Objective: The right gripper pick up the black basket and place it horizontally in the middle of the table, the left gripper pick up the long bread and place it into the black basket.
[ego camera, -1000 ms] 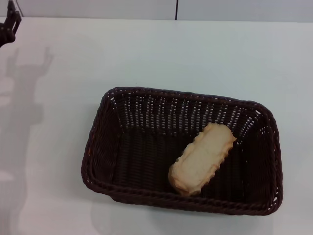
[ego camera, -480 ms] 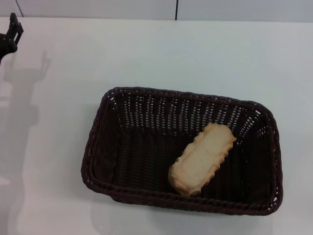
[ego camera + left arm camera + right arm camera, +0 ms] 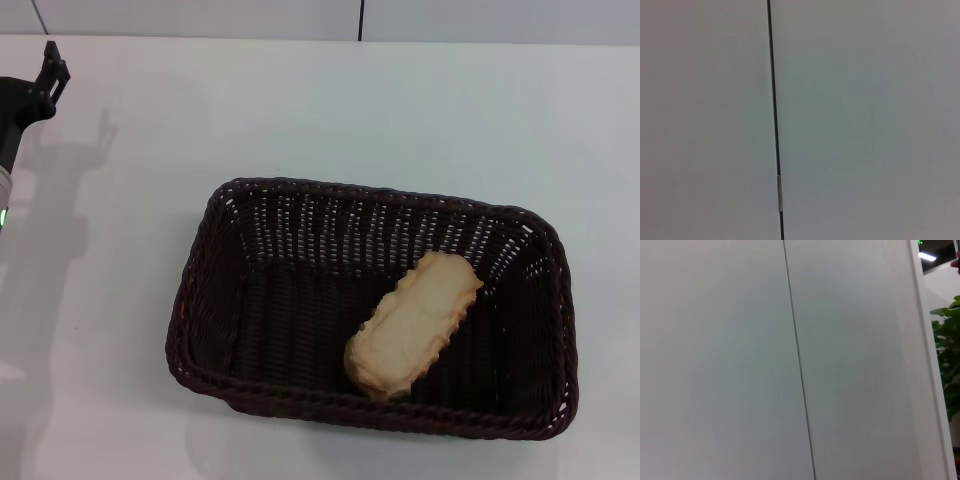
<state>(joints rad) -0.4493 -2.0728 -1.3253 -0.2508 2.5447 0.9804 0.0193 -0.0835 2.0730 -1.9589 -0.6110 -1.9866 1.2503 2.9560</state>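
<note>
Task status: both placements appear complete. The black basket (image 3: 372, 308) sits lengthwise across the middle of the table (image 3: 400, 110). The long bread (image 3: 412, 324) lies inside it, pale underside up, toward the right end. The left gripper (image 3: 48, 72) is at the far left edge, well apart from the basket and holding nothing; it is open. The right gripper is out of view. No obstruction is visible.

Pale panelled wall (image 3: 730, 360) with a thin dark seam (image 3: 774, 120); green leafy plant (image 3: 949, 355) beside it.
</note>
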